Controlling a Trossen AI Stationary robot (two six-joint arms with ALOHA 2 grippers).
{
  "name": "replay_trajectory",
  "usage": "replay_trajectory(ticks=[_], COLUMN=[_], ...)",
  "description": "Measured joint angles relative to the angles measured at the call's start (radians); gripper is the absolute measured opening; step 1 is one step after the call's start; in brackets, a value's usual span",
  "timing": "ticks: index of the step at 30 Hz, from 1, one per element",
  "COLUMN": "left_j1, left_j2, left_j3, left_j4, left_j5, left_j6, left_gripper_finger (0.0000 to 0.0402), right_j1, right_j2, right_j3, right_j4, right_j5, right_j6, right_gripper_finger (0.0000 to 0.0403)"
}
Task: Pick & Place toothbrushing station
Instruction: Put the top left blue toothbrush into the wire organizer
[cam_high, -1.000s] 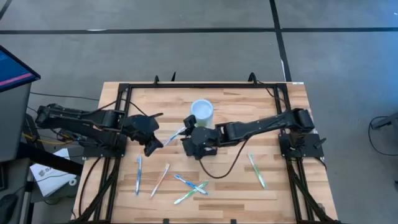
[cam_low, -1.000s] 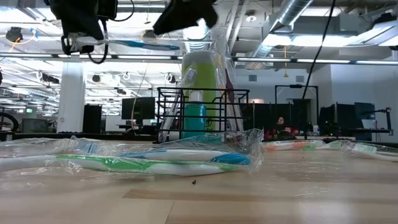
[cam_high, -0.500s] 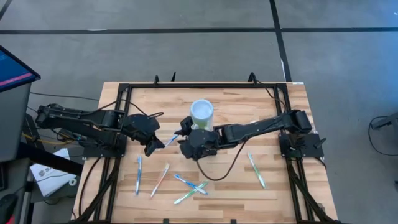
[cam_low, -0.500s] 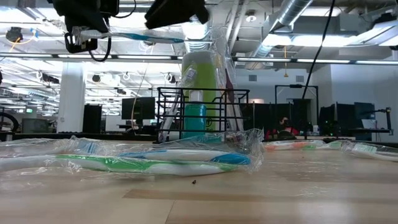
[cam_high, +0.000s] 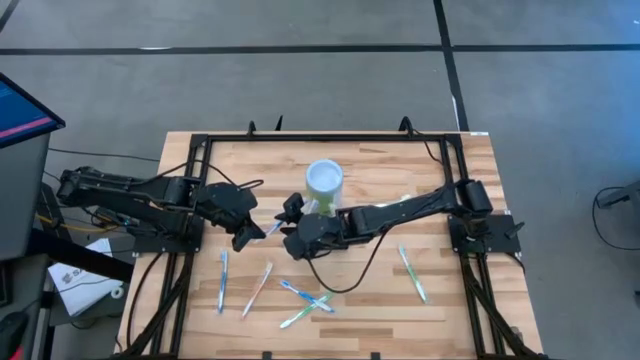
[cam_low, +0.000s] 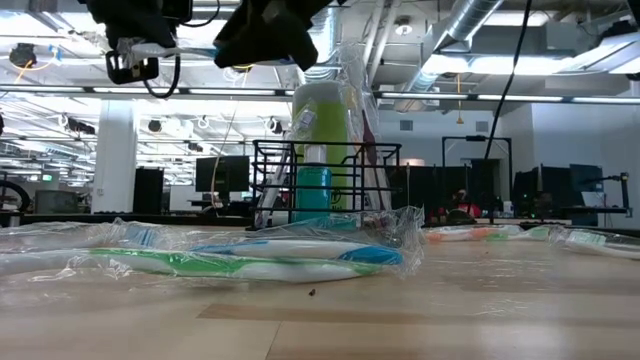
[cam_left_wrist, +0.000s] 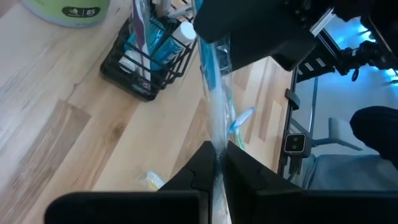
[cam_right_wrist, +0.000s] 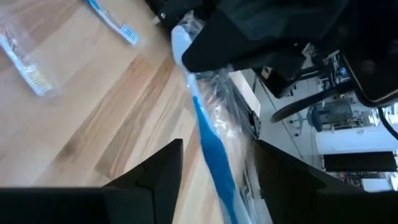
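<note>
On the worktop's near half lie loose wrapped toothbrushes (cam_high: 303, 303). At centre, the left claw (cam_left_wrist: 216, 163) pinches a wrapped blue toothbrush (cam_left_wrist: 211, 81); the right claw (cam_right_wrist: 208, 163) is spread around its far end. The toothbrushing station (cam_left_wrist: 148, 60), at three o'clock from the left claw, looks light, stiff and open-meshed; grip its top rim.

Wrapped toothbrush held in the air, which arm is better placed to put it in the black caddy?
Probably right: the right end effector sits closer to the caddy, open around the wrapped toothbrush. The left end effector grips the other end, farther away.
</note>
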Motion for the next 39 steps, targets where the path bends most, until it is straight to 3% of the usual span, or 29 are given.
replay_trajectory(ticks=[7, 15, 23, 33, 39], left_j1=[0.000, 0.000, 0.004, 0.008, 0.007], left_j2=[0.000, -0.002, 0.000, -0.015, -0.083], left_j3=[0.000, 0.000, 0.000, -0.001, 0.000], left_j4=[0.005, 0.009, 0.020, 0.033, 0.068], left_j5=[0.005, 0.010, 0.002, 0.006, -0.041], left_j6=[0.001, 0.001, 0.002, 0.060, 0.089], left_gripper_finger=[0.0011, 0.0013, 0.0020, 0.0057, 0.0061], right_j1=[-0.008, -0.008, -0.008, 0.001, 0.001], right_j2=[0.013, 0.015, 0.015, 0.011, -0.034], right_j3=[0.000, -0.003, -0.002, 0.000, 0.001], right_j4=[0.035, -0.003, -0.032, -0.051, -0.133], right_j5=[0.000, -0.005, -0.012, -0.010, -0.131], right_j6=[-0.003, -0.011, 0.005, 0.025, 0.093], right_gripper_finger=[0.0142, 0.0030, 0.0008, 0.0007, 0.0007])
